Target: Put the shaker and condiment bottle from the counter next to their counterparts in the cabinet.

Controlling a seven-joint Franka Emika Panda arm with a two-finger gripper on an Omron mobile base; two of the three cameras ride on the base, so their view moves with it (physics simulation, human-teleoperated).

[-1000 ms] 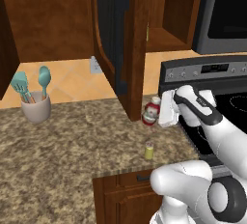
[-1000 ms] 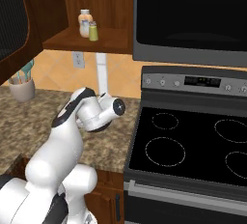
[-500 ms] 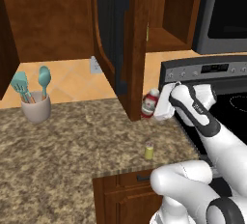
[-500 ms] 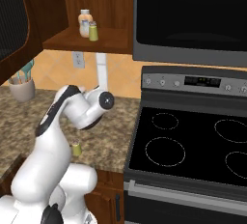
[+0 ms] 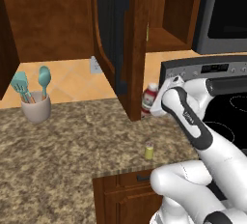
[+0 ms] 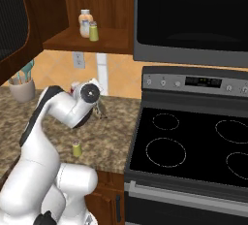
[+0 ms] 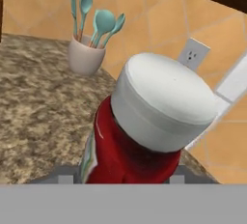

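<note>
My gripper (image 5: pixel 155 103) is shut on the condiment bottle (image 5: pixel 149 96), a small red bottle with a white cap, just right of the open cabinet door (image 5: pixel 121 39). In the hand view the condiment bottle (image 7: pixel 144 121) sits tilted between the fingertips (image 7: pixel 65 179), cap toward the camera, with the counter (image 7: pixel 38 97) under it. The shaker (image 5: pixel 149 150), yellow-green with a grey cap, stands alone on the counter (image 5: pixel 67 146) near its front edge, below the hand; the right base view has the shaker (image 6: pixel 76 148) beside the arm. A second yellow-green shaker (image 6: pixel 93 31) and a pale bottle (image 6: pixel 85 21) stand on the cabinet shelf (image 6: pixel 104 43).
A beige cup of teal utensils (image 5: pixel 36 106) stands at the counter's back left. The black stove (image 6: pixel 193 146) adjoins the counter on the right, with a microwave (image 6: pixel 193 15) above it. A wall outlet (image 7: pixel 195 54) is behind the bottle.
The hand has risen a little and drawn toward the cabinet door, carrying the red bottle upward with it. The shaker has stayed where it was.
</note>
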